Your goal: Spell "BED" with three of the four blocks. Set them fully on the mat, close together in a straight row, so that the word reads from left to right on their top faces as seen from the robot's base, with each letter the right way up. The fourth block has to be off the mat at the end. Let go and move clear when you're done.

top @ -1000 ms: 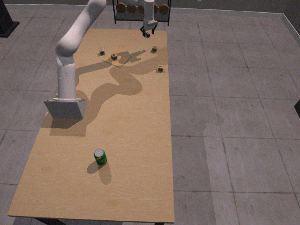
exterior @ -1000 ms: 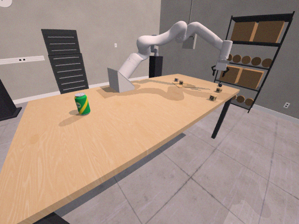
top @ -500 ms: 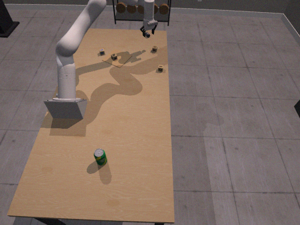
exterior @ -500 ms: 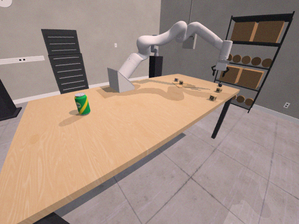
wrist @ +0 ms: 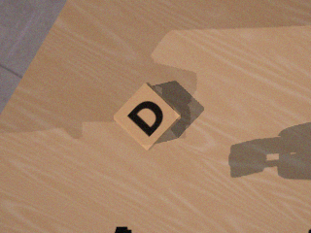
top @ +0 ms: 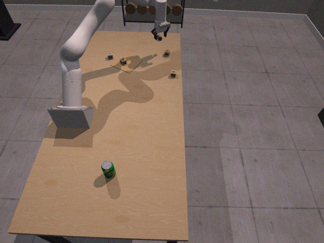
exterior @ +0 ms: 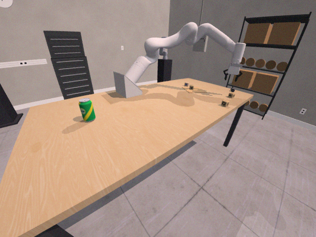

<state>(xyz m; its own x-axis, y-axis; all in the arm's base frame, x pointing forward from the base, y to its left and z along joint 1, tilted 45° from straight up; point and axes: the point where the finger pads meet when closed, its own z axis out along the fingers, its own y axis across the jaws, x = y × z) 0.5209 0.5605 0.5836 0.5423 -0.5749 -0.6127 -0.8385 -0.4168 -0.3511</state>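
One D block is seen below the spread end effector, angled diagonally to it, near the worktop's far long edge.

White arm extended and arched, wrist bent downward. Gripper raised, pointing down; fingers spread wide, holding nothing.

Top view: on the tan wooden table, a wooden letter cube sits on the thin tan square mat; a second wooden cube lies off it, left; two others lie right, near the table's edge. The green-and-yellow metal can stands well apart.
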